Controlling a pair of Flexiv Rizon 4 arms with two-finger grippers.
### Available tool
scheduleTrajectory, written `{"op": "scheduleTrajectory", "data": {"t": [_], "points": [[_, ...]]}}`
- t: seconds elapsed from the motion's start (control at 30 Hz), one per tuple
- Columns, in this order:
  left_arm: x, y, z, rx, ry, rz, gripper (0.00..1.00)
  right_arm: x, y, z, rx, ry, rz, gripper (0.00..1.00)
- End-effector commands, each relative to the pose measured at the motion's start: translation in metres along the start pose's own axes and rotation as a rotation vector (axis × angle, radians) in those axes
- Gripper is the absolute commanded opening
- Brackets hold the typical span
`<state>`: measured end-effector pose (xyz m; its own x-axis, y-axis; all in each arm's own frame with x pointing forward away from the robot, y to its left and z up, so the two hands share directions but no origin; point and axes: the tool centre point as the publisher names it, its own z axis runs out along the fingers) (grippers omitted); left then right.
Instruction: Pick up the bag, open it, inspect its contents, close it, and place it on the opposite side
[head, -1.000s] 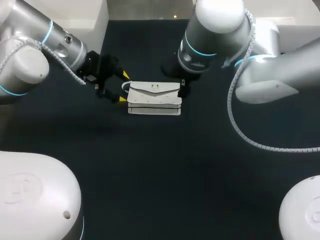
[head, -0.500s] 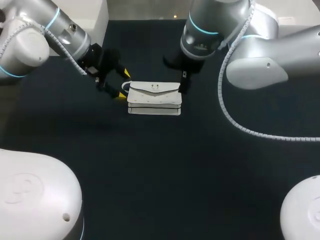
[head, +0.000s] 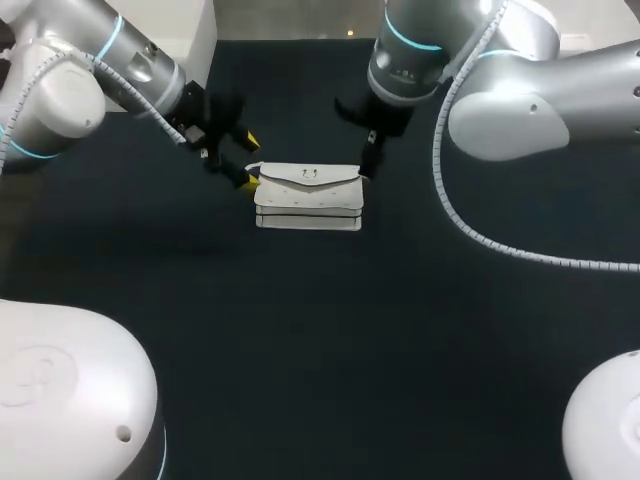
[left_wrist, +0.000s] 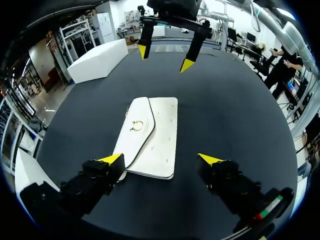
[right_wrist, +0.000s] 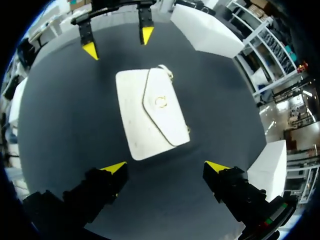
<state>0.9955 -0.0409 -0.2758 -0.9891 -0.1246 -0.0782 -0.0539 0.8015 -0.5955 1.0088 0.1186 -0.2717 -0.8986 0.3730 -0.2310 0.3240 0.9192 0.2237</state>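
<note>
In the head view, a white bag (head: 308, 196) is seen lying flat on the dark bench (head: 330, 330), its flap (head: 308, 178) shut. It is flanked at its two short ends by the left tool (head: 250, 162) and the right tool (head: 368, 152). Both tools are spread wide and nothing is held. One yellow tip of the left tool is set just beside the bag's end; contact cannot be told. Bare bench is left on the bag's near long side, and more behind it. In the left wrist view, the near end of the bag (left_wrist: 150, 135) is found between the widely parted fingers of the left tool (left_wrist: 160, 160), closer to one finger than to the other and gripped by neither. A ring clasp (left_wrist: 136, 125) is shown on the flap. The right tool (left_wrist: 165, 58) is seen beyond the bag's far end, facing back with its fingers apart, so the way straight ahead is blocked. Open bench (left_wrist: 235, 115) is left on both long sides. In the right wrist view, the bag (right_wrist: 150, 112) is placed just ahead of the right tool (right_wrist: 165, 166), slightly skewed, with its near end short of the spread fingertips. A small loop (right_wrist: 167, 73) is seen at the far end, and beyond it the open left tool (right_wrist: 118, 42). Bare bench (right_wrist: 60, 115) is shown on either side out to the rounded edge.
</note>
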Motion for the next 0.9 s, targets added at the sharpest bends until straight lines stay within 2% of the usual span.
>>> {"op": "scheduleTrajectory", "data": {"t": [0.03,0.1,0.27,0.37,0.57,0.73,0.9], "points": [[0.004,-0.001,-0.004,-0.065,-0.081,-0.433,1.0,-0.012,0.01,-0.005,0.073,0.178,0.431,1.0],[0.006,-0.001,-0.006,-0.086,-0.088,-0.532,1.0,-0.013,0.01,-0.009,0.048,0.224,0.524,1.0],[0.008,0.001,-0.01,-0.049,-0.061,-0.74,1.0,-0.009,0.007,-0.016,-0.017,0.263,0.731,1.0],[0.007,0.004,-0.014,0.003,-0.029,-0.867,1.0,-0.004,0.002,-0.014,-0.036,0.264,0.875,1.0],[0.006,0.008,-0.016,0.097,0.029,-1.011,1.0,0.001,-0.004,-0.009,-0.098,0.318,1.066,1.0],[0.002,0.013,-0.018,0.173,0.048,-1.118,1.0,0.002,-0.006,-0.004,-0.109,0.346,1.19,1.0],[-0.001,0.018,-0.019,0.248,0.08,-1.21,1.0,0.001,-0.008,-0.003,-0.169,0.386,1.288,1.0]]}}
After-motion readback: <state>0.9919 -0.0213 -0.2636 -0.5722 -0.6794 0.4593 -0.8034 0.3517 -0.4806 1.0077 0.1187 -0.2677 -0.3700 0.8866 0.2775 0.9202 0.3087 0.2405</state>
